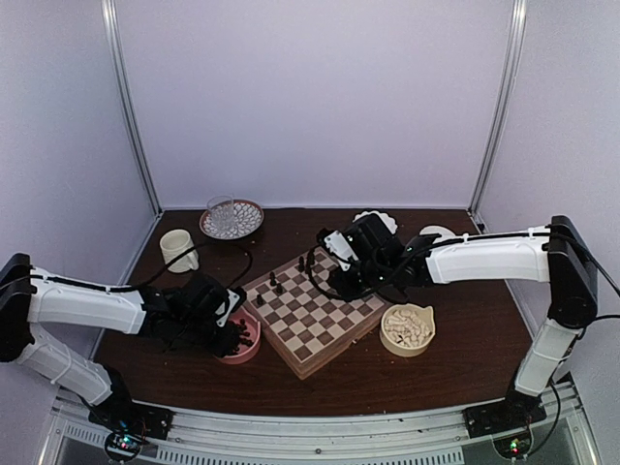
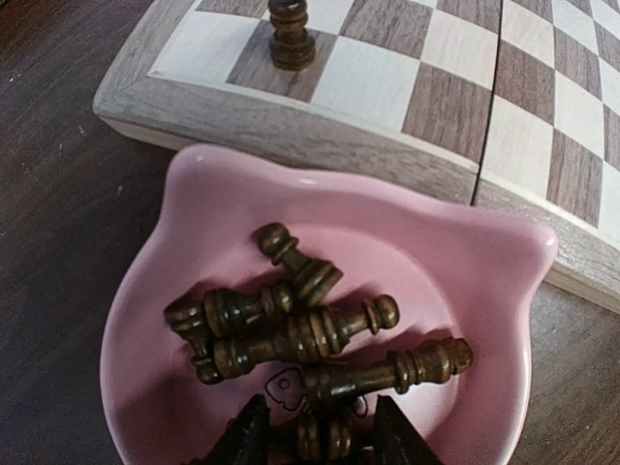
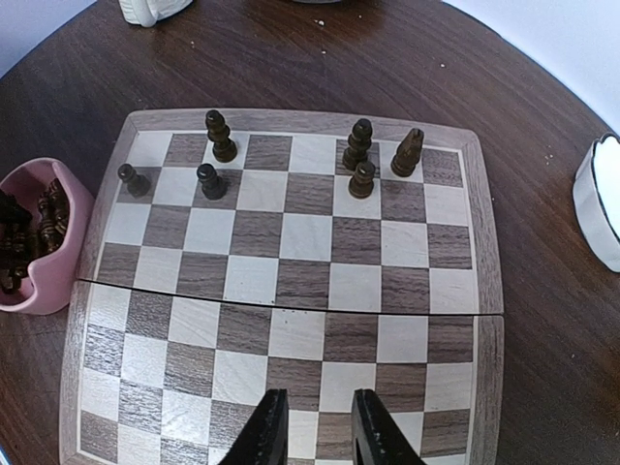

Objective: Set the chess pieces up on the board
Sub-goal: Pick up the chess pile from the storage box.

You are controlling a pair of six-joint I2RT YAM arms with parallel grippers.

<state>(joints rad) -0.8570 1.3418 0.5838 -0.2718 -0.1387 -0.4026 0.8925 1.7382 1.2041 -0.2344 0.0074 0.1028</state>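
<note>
The board (image 1: 315, 315) lies in the middle of the table, turned at an angle. Several dark chess pieces (image 3: 221, 136) stand along its far rows, one of them at the left edge. More dark pieces (image 2: 291, 339) lie in a heap in a pink bowl (image 2: 223, 174) beside the board's left edge. My left gripper (image 2: 322, 431) is down in that bowl (image 1: 244, 351), open, its fingers either side of one lying piece with gaps showing. My right gripper (image 3: 315, 426) hovers over the board's right side, open a little and empty.
A cream bowl (image 1: 408, 329) of white pieces sits right of the board. A cream mug (image 1: 177, 249) and a glass on a patterned plate (image 1: 231, 218) stand at the back left. White dishes (image 1: 438, 232) are at the back right.
</note>
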